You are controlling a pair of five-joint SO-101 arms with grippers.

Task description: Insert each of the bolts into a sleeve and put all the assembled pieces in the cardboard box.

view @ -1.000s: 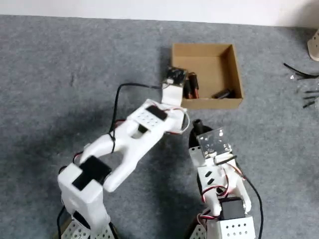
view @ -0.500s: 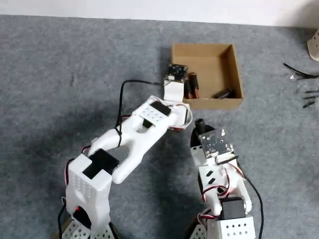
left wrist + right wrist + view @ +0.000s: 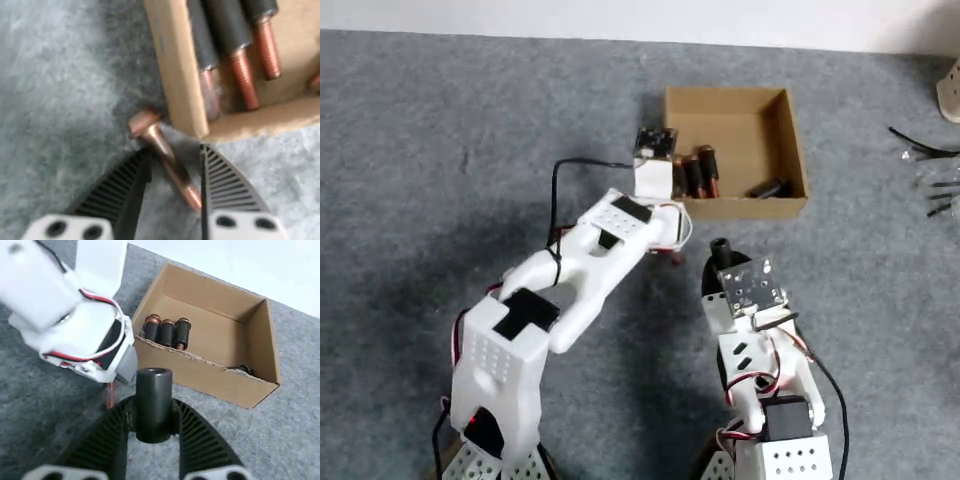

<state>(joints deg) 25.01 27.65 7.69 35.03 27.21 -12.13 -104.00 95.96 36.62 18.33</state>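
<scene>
- L gripper (image 3: 175,152) part open, bolt (image 3: 161,144) loose slantwise betw. its fingers; bolt head just outside cardboard box (image 3: 172,65) corner.
- R gripper (image 3: 153,414) clamps black sleeve (image 3: 153,395) upright, near box.

the left wrist view's edge cuts off the cardboard box (image 3: 175,75) and its sleeved bolts (image 3: 227,35).

Four assemblies (image 3: 163,330) — one bolt (image 3: 165,155), one sleeve (image 3: 153,402)
</scene>
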